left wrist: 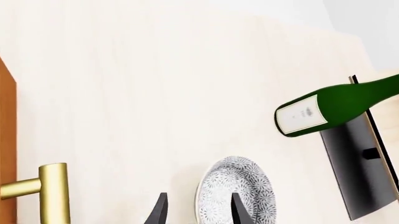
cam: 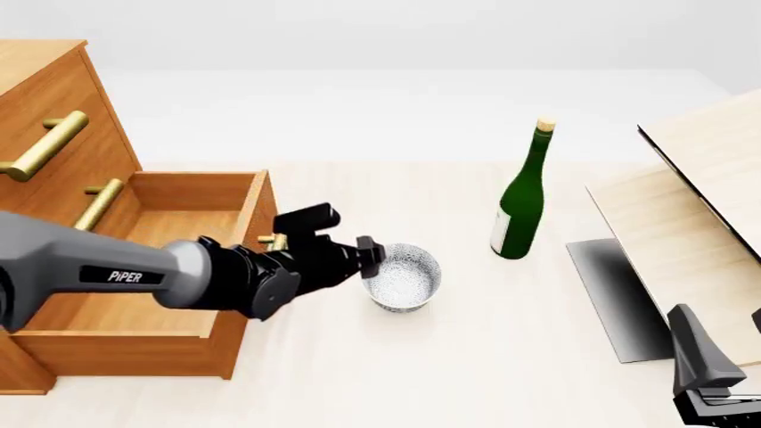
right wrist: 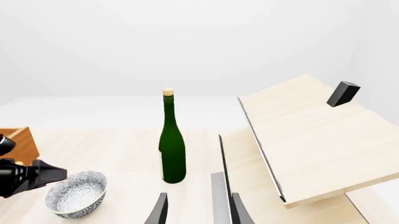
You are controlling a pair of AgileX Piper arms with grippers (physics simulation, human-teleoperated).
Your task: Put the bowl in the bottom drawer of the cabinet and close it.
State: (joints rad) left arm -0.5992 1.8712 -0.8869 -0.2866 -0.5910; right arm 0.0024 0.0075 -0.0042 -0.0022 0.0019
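Sitting upright, mouth up, the bowl [cam: 402,278] has its rim between the left pincer's [cam: 371,259] spread fingers.

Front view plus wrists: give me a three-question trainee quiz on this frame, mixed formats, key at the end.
1. True or false: the bottom drawer is pulled open.
2. Multiple choice: the bowl is A) inside the drawer, B) on the table at the left gripper, C) held up by the right gripper.
3. Fill in: the upright green thing beyond the bowl is a ____.

Key: 1 true. 2 B; the left wrist view shows one finger over the bowl's inside and the other outside its rim, jaws open. 3 bottle.
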